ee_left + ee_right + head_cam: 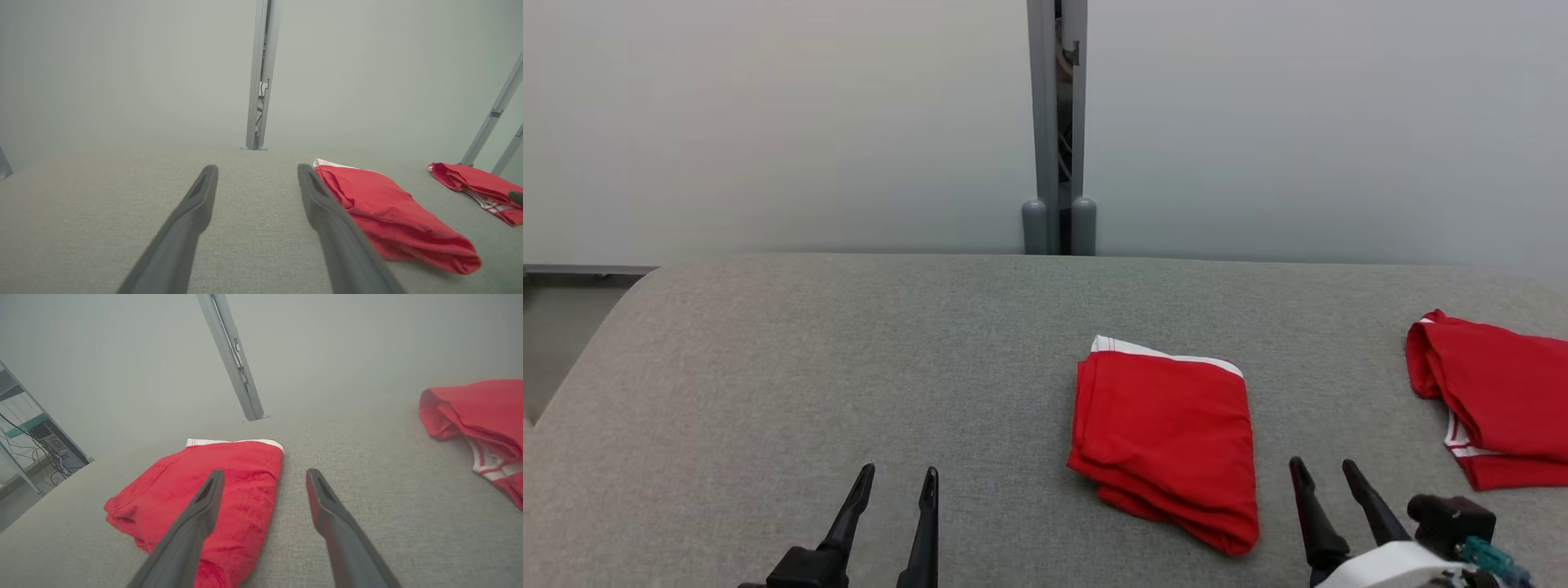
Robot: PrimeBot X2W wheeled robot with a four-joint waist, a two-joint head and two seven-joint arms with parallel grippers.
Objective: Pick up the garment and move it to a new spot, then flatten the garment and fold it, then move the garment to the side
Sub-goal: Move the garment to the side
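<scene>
Garment [1164, 433] = the folded red one on the grey surface [849, 351], right of centre, white band [1160, 353] along its far edge. It lies folded, so my read is that the step left is moving it to the side. A 2nd red garment [1494, 392] lies bunched at the right end of the surface, well apart from the 1st. That may be the side spot, but it's a guess.

Key relation: the garment sits between the 2 arms, but not evenly.
- Right jaws: fingers [1308, 506] just beside the garment's near-right corner, clear of the cloth in the head view.
- Left jaws: fingers [848, 510] well apart from its left edge, bare surface between.
- So the right arm is nearer.

Long axis runs away from the robot, with the near end skewed slightly toward the right. The layers stack thickest at the near edge.

In the right wrist view the garment [171, 486] lies left of the jaw line. 1 finger [200, 514] overlaps it in the picture, and I can't tell if it's over the cloth or just in front of it. In the left wrist view the garment [388, 212] is off to the right, past the right-hand finger [329, 220].

Jaw state: both pairs spread fully wide, nothing between them, nothing held.

Next move, as I judge it: the right jaws go left and down onto the right edge. Risk is that a 1-edge pinch lets the layers peel open on the drag. The left jaws on the opposite edge would steady it.
</scene>
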